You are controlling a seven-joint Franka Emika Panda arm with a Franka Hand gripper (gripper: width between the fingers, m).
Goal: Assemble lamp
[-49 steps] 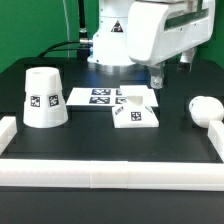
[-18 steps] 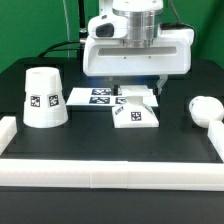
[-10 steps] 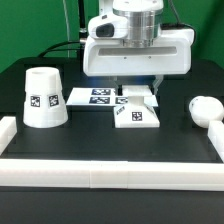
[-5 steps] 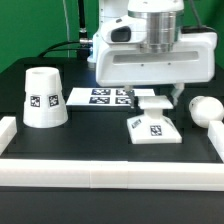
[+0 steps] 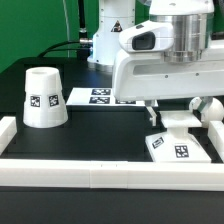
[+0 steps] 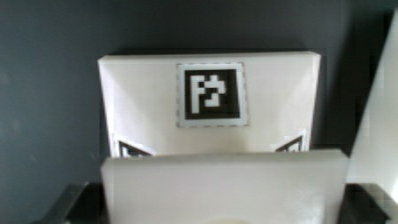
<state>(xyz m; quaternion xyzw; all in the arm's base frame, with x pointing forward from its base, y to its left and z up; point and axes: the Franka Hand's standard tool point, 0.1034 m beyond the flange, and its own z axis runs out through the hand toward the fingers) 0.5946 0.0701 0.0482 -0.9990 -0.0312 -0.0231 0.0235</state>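
**Lamp parts on the table: base in the claw, at the front rail**

- Claw (image 5: 171, 118): hanging under the arm's wide white housing (image 5: 165, 70). Its fingers are standing on either side of the raised block at the back of the base and are holding it. The wrist view is showing both fingers at its bottom corners.
- Base (image 5: 180, 150): white square with tags on its sloping sides, sitting toward the exterior view's right, just beside the front rail (image 5: 90, 176). Whether it is resting on the table (image 5: 90, 135) or hanging just above it cannot be told. In the wrist view the base (image 6: 210, 90) is filling most of the picture.
- Bulb (image 5: 214, 112): lying close behind the base at the exterior view's right edge, partly hidden by the housing.
- Shade (image 5: 43, 97): standing mouth down, well apart at the exterior view's left, its tag facing the camera.
- Marker board (image 5: 98, 96): lying flat between the shade and the arm, its right part being covered by the housing.
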